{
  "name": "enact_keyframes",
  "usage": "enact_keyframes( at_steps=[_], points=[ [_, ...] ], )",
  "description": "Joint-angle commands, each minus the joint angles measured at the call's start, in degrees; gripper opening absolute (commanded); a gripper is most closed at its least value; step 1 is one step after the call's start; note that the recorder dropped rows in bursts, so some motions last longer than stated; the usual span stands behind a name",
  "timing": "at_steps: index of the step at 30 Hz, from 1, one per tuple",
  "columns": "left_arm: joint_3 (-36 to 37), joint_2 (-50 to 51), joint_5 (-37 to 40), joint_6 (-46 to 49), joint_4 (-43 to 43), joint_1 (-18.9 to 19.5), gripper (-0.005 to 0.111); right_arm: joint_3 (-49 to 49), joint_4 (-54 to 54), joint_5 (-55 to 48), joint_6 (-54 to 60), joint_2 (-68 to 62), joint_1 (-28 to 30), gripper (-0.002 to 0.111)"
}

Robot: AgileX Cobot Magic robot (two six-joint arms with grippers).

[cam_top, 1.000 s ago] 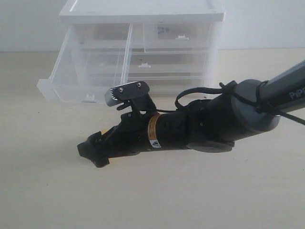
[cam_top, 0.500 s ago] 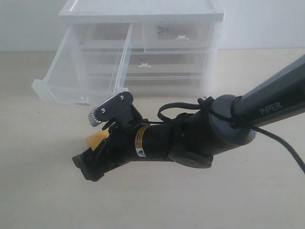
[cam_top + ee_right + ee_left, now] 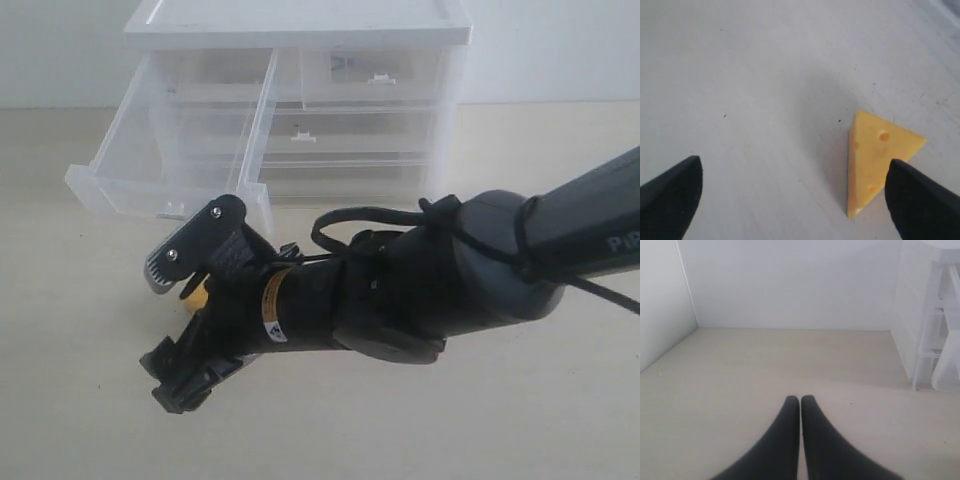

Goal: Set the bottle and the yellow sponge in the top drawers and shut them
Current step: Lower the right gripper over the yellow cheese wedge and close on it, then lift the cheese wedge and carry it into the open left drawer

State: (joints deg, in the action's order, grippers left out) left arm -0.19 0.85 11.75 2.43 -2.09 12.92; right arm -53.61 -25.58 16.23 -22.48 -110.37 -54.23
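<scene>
My right fingers [image 3: 912, 200] are spread wide with nothing between them. They hang low over the worktop [image 3: 740, 75]. The yellow sponge [image 3: 879, 160] lies flat on that worktop inside the span of the fingers, close up against one of them, and that tip overlaps the wedge's corner in my wrist view. I cannot tell whether they touch.

From the exterior camera the right arm [image 3: 450, 280] reaches across the middle to the left side, its right fingers [image 3: 185, 392] angled down toward the worktop [image 3: 90, 430]. The arm hides most of the yellow sponge [image 3: 197, 296]. Only a sliver shows by the wrist camera mount [image 3: 190, 245], on the worktop just in front of the left top drawer [image 3: 165, 190], which stands pulled out. The right top drawer [image 3: 370, 75] sits flush in the cabinet [image 3: 300, 20]. A dim dark patch shows through its front, and I cannot make out what it is.

My left fingers [image 3: 782, 440] are pressed together, holding nothing, over bare worktop [image 3: 740, 370] with the cabinet [image 3: 920, 315] off to the side.
</scene>
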Motion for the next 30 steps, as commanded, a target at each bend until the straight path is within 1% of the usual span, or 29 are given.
enact_keyframes(
  at_steps=[1,5,10,12,18,28,29,30],
  points=[
    [0.19,0.22,-0.21,-0.52,-0.4,-0.14,0.004,0.48,3.77,0.35,1.47,-1.03,-0.61,0.09],
    [0.19,0.22,-0.21,-0.52,-0.4,-0.14,0.004,0.35,10.1,-0.21,8.52,-1.14,-0.61,0.09],
    [0.19,0.22,-0.21,-0.52,-0.4,-0.14,0.004,0.35,28.09,0.36,26.46,-1.78,-0.61,0.09],
    [0.19,0.22,-0.21,-0.52,-0.4,-0.14,0.004,0.35,32.26,1.67,30.48,-2.95,-0.61,0.09],
    [0.19,0.22,-0.21,-0.52,-0.4,-0.14,0.004,0.1,32.7,6.99,33.59,-6.77,-0.61,0.09],
    [0.19,0.22,-0.21,-0.52,-0.4,-0.14,0.004,-5.16,32.44,7.7,36.78,-12.58,-0.61,0.09],
    [0.19,0.22,-0.21,-0.52,-0.4,-0.14,0.004,-5.45,32.44,7.08,37.05,-12.88,-0.61,0.089],
    [0.19,0.22,-0.21,-0.52,-0.4,-0.14,0.004,-6.01,32.44,5.79,37.45,-12.88,-0.61,0.084]
  ],
)
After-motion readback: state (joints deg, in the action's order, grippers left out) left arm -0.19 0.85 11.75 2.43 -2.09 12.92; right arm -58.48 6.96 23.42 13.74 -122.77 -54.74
